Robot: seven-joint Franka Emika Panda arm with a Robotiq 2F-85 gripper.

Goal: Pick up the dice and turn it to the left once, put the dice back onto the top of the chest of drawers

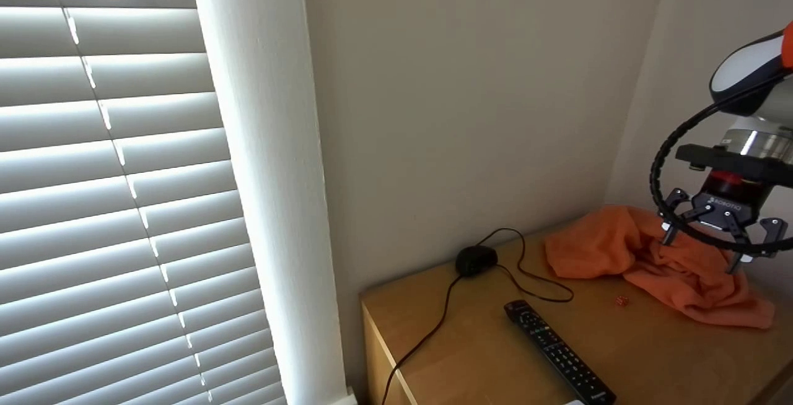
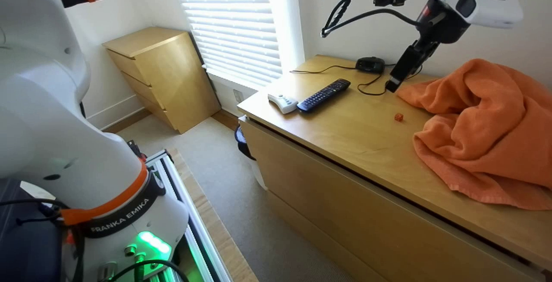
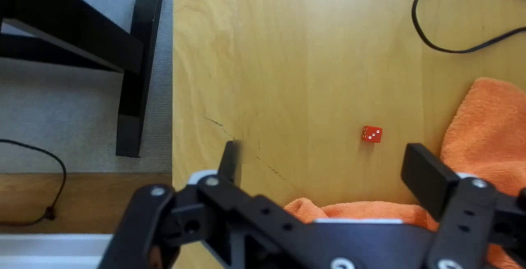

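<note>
Claw [image 3: 326, 164] above chest of drawers [image 2: 332, 191], dice [image 3: 372, 134] atop

The dice [image 3: 372, 134] is red with a diagonal row of three white pips on one face. The table [image 3: 328, 75] is light tan with wavy wood grain and thin dark streaks. The cloth [image 2: 487, 135] is plain orange. The remote [image 2: 324, 95] is black with rows of paler keys, the fingers [image 3: 429, 180] black, the blinds [image 1: 62, 166] striped in white and grey. The arm [image 2: 39, 114] is white, banded orange, its light [image 2: 154, 242] green.

Blinds [image 1: 124, 163] glow; one fingertip [image 3: 230, 162] seems blurred.
</note>
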